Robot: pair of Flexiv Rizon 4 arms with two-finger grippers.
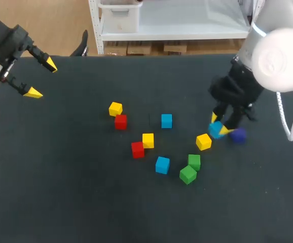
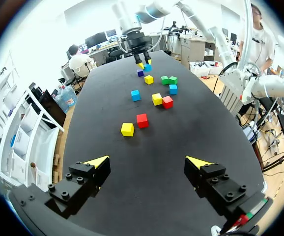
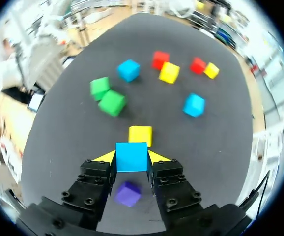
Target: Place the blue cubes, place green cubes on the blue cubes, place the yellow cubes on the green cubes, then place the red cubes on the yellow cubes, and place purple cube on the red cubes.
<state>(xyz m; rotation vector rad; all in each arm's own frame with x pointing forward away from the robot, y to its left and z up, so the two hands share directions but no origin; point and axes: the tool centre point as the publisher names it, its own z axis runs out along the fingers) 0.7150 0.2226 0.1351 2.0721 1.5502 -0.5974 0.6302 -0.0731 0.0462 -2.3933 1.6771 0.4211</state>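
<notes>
While left fingers [image 1: 34, 92] gape far from the purple cube [image 3: 128, 193], right fingers [image 3: 105, 156] clamp a blue cube [image 3: 131, 156] just beside it.

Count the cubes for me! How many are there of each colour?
Blue cubes: 3 (one in the right hand)
Green cubes: 2
Yellow cubes: 3
Red cubes: 2
Purple cube: 1
Total: 11

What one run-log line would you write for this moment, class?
right gripper: shut on blue cube | left gripper: open, empty | purple cube: close by right gripper | stack: not started
</notes>
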